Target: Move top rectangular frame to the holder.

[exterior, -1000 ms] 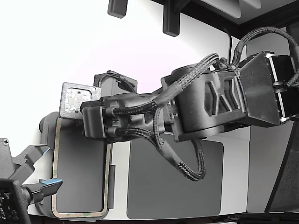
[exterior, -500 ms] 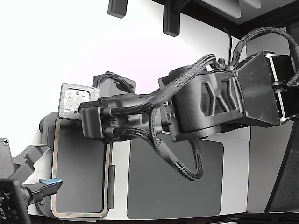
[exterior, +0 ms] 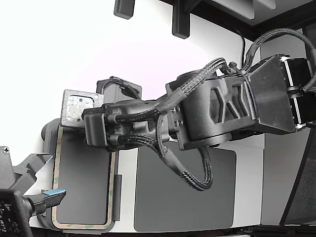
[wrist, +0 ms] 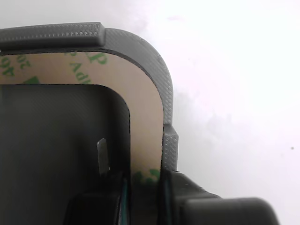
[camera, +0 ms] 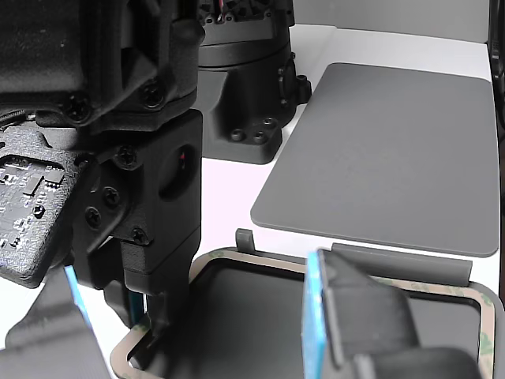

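The top rectangular frame [wrist: 145, 112], a thin tan outline with green marks, lies inside the raised rim of the grey holder [wrist: 158, 70]. In the exterior view the frame [exterior: 56, 173] and the holder [exterior: 116, 197] sit at the lower left. My gripper [wrist: 143, 190] reaches down at one corner of the frame, a dark finger on each side of the tan strip, shut on it. The other view shows the gripper [camera: 154, 316] standing on that near corner of the frame [camera: 473, 296], beside a holder tab [camera: 398, 257].
A large dark grey mat [exterior: 187, 197] lies beside the holder, toward the exterior view's right, also seen as the mat [camera: 394, 150]. A second gripper with blue pads [exterior: 49, 195] hovers over the holder's lower left. A black arm base [camera: 245, 87] stands behind.
My arm and gripper have shifted slightly toward the exterior view's left. The frame's long side has shifted the same way by a few pixels; the tab beside it has stayed still.
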You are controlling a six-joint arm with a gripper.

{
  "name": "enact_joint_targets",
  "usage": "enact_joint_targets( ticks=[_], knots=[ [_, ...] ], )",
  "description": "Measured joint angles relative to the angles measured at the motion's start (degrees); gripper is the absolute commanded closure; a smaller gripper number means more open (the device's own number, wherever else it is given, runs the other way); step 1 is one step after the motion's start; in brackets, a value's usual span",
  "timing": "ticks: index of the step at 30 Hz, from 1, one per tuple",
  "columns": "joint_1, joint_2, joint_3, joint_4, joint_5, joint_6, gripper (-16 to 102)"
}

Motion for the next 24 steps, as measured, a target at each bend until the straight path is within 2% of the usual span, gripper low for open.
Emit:
enact_joint_targets(
  ticks=[1, 2, 3, 4, 5, 15, 24],
  knots=[
    [0.00, 0.00, 0.00, 0.00, 0.00, 0.00, 43],
    [0.00, 0.00, 0.00, 0.00, 0.00, 0.00, 37],
    [0.00, 0.00, 0.00, 0.00, 0.00, 0.00, 19],
    [0.00, 0.00, 0.09, -0.09, 0.00, 0.00, -8],
    [0.00, 0.00, 0.09, -0.18, 0.00, -0.09, -14],
    [0.00, 0.97, 0.00, -0.09, 0.62, 0.00, -14],
    [0.00, 11.07, 7.21, -2.90, 3.78, 1.23, -14]
  ],
)
